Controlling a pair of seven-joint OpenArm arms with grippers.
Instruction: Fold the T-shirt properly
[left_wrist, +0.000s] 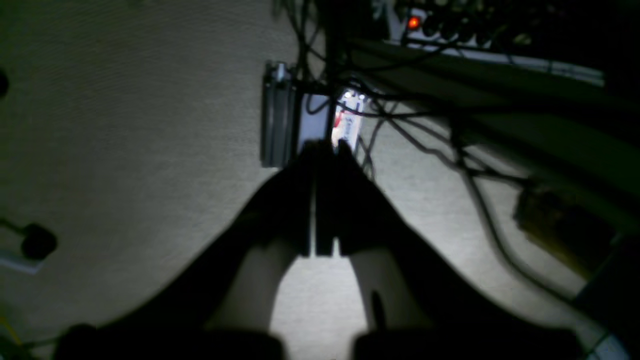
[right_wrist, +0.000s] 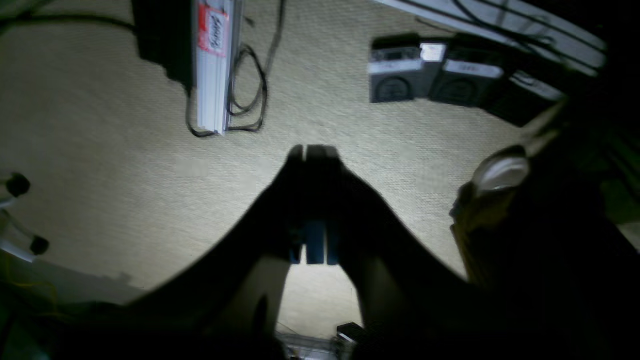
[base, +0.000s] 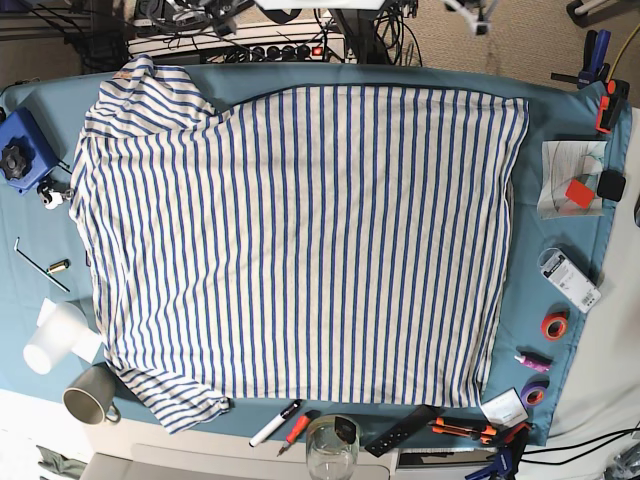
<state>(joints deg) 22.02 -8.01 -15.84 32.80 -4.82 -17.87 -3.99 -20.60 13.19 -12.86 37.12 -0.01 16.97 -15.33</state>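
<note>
The T-shirt (base: 300, 240), white with thin blue stripes, lies spread flat over most of the teal table cloth (base: 555, 130) in the base view. Its two short sleeves (base: 150, 90) sit at the left, one at the far corner and one at the near corner. Both grippers appear partly at the top edge of the base view. In the left wrist view my left gripper (left_wrist: 325, 147) is shut with nothing in it, hanging over beige carpet. My right gripper (right_wrist: 307, 150) is likewise shut and empty above carpet in the right wrist view. The T-shirt is absent from both wrist views.
Around the shirt lie a blue device (base: 18, 150), a hex key (base: 40, 265), a white cup (base: 55, 335), a grey mug (base: 90, 395), markers (base: 275, 423), a glass jar (base: 332, 450), tape rolls (base: 555, 325) and a clamp (base: 610, 100). Cables (left_wrist: 450, 150) and an aluminium bar (right_wrist: 212, 65) lie on the floor.
</note>
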